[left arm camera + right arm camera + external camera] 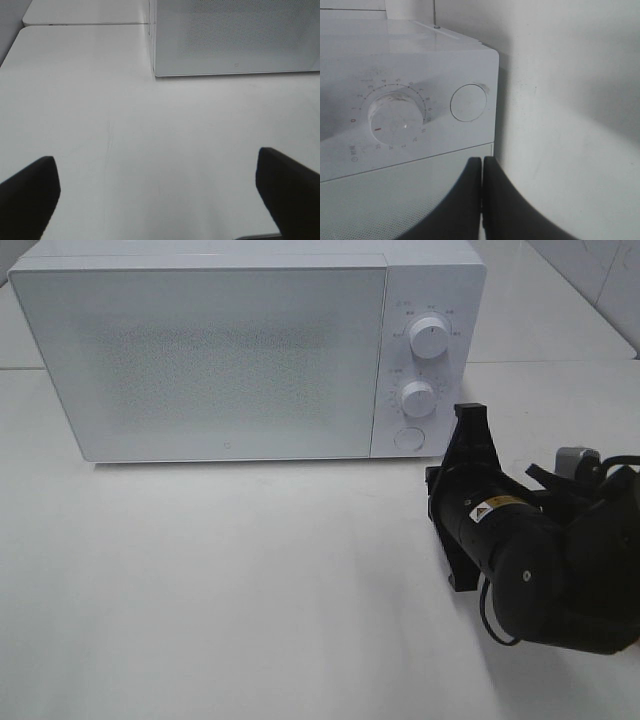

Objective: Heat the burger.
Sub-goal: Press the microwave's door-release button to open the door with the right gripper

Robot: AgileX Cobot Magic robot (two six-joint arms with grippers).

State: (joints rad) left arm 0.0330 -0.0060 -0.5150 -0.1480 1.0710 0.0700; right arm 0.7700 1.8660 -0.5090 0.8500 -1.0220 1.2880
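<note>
**At the microwave's controls, burger out of sight**

I see the burger in none of my views. It is not on the bare part of the table [250, 580], so I judge it sits on the plate at the right, hidden behind my right arm.

My right claw [482, 161] has its fingers pressed together with nothing between them. It points at the control panel on the microwave's right, just beside the round button [468, 102] and near the lower dial [395, 116]. The dial's red mark seems to lie close to the zero, though I cannot read it surely.

My left claw [155, 157] is spread apart and empty over the table, well clear of the door's near left corner.

I judge the step to be working the controls. Closed fingers suit a push on the button. Turning the dial would first call for opening them around the knob.
</note>
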